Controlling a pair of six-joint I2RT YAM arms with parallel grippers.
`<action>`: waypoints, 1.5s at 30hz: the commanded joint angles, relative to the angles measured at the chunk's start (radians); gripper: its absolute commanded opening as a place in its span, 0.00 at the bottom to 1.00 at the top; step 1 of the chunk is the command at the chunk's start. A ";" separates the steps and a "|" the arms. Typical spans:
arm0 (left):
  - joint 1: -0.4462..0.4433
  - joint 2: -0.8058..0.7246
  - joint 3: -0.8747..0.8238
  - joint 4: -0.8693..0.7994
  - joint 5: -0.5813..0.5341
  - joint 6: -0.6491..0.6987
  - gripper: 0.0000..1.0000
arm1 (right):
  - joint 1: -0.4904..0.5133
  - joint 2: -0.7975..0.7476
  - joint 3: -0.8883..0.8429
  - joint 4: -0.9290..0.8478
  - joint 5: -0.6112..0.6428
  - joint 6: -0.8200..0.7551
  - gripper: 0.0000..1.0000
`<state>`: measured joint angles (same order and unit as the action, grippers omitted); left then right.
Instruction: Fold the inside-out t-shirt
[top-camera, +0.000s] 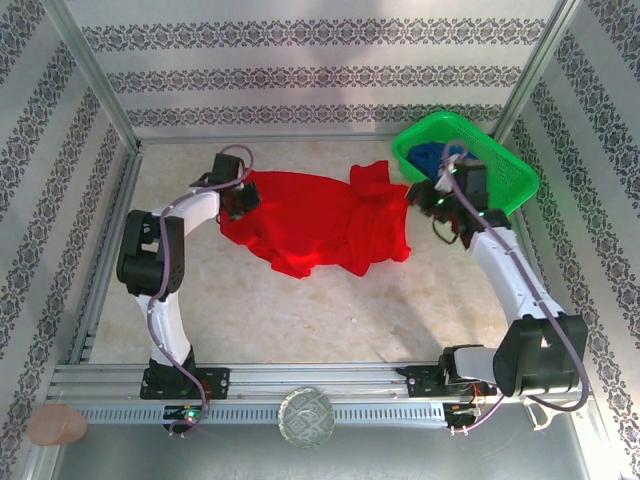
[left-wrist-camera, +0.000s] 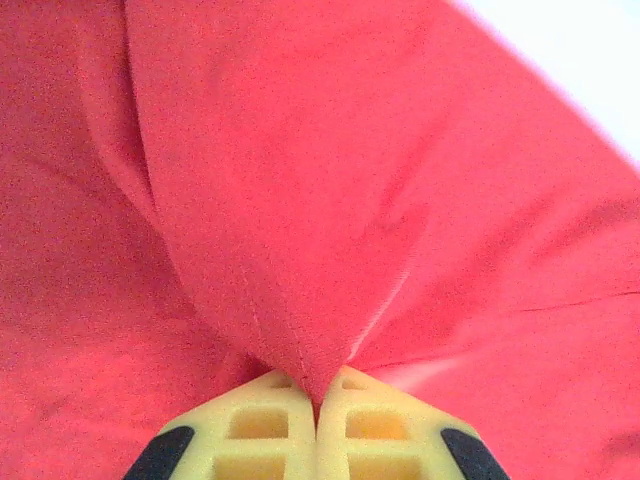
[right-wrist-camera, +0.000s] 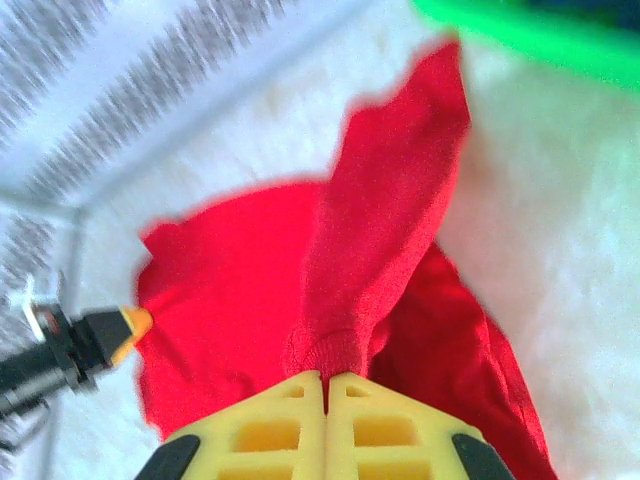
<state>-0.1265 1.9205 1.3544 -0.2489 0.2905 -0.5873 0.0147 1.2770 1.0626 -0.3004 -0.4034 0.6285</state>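
Yellow fingers (left-wrist-camera: 262, 425) of left gripper (left-wrist-camera: 316, 398) pressed together, pinching red fold of inside-out t-shirt (left-wrist-camera: 300, 200); cloth rises straight ahead of tips. Right gripper (right-wrist-camera: 326, 383) clamped tight on hemmed shirt edge, sleeve stretching ahead. Green basket (right-wrist-camera: 560, 45) ahead-right of it. Shirt is held up between both grippers.

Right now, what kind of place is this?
Probably a robot lab booth: the left arm and right arm bolted to a metal rail, patterned walls, a green basket beside the red t-shirt.
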 joint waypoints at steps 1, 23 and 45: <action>0.087 -0.204 0.133 0.003 0.046 -0.031 0.00 | -0.096 -0.054 0.165 0.052 -0.153 0.074 0.00; 0.304 -0.472 0.111 0.174 0.355 -0.367 0.42 | -0.283 -0.204 0.311 0.171 -0.296 0.288 0.00; -0.461 -0.528 -0.450 0.157 -0.033 -0.263 0.65 | -0.153 -0.135 0.222 0.112 -0.213 0.145 0.00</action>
<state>-0.5182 1.3819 0.9314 -0.1585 0.3832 -0.8135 -0.1459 1.1706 1.2568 -0.2012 -0.6365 0.8070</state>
